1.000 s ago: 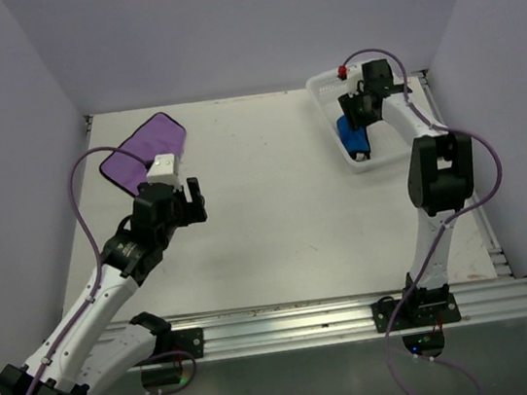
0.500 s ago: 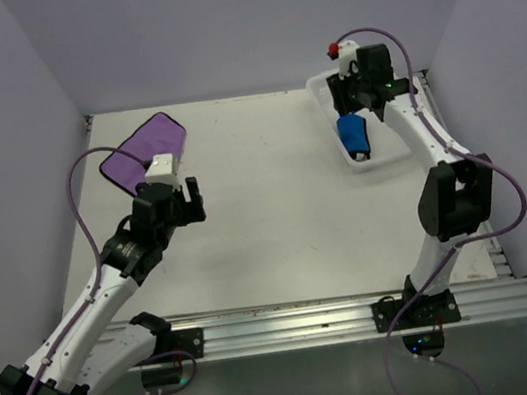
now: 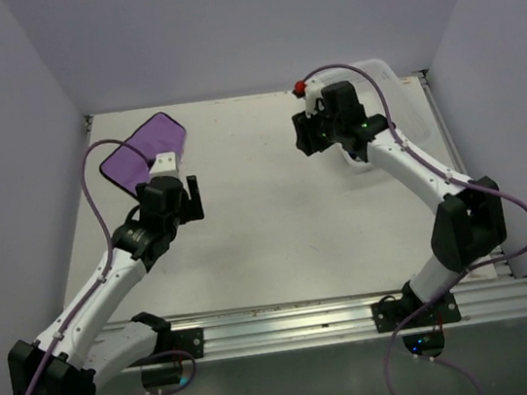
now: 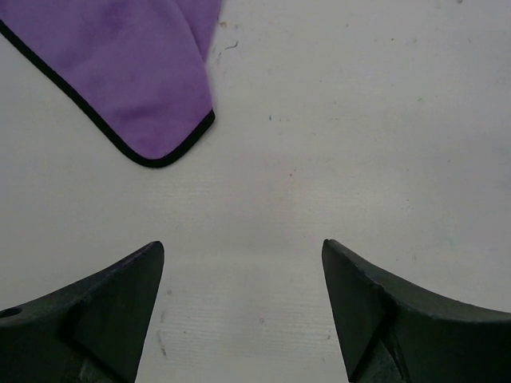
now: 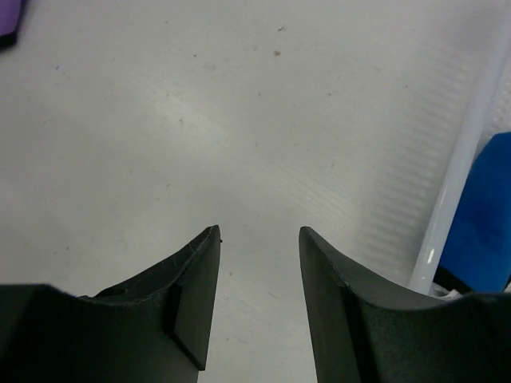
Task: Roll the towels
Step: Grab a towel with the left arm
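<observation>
The purple towel (image 3: 137, 148) lies flat at the table's far left; its dark-hemmed corner shows in the left wrist view (image 4: 120, 72). My left gripper (image 3: 191, 198) (image 4: 239, 247) is open and empty, just right of and nearer than that corner. The blue towel (image 5: 479, 215) lies inside the white basket at the right edge of the right wrist view; my arm hides it in the top view. My right gripper (image 3: 302, 138) (image 5: 257, 230) is open and empty over bare table, left of the basket.
The white basket (image 3: 391, 73) stands at the back right, partly behind my right arm; its rim (image 5: 453, 187) shows in the right wrist view. Side walls close in the table. A metal rail (image 3: 290, 319) runs along the near edge.
My right gripper has come up out of the basket and swung left over the table, leaving the blue towel inside. My left gripper has shifted slightly towards the back.
</observation>
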Robot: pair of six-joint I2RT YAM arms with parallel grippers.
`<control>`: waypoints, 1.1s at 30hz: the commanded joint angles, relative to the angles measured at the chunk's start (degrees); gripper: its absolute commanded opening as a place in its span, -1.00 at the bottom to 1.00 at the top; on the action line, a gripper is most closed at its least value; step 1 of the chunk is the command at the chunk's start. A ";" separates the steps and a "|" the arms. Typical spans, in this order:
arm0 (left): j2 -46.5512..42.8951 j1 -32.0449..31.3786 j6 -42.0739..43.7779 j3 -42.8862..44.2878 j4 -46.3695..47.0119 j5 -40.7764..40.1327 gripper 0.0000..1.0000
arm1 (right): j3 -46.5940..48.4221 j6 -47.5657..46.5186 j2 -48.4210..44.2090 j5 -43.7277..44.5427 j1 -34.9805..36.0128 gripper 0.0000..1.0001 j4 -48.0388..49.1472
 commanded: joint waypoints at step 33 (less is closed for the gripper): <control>56.00 20.38 1.77 30.42 3.02 -1.11 0.98 | -18.97 9.23 -10.49 -10.84 4.68 -0.04 13.83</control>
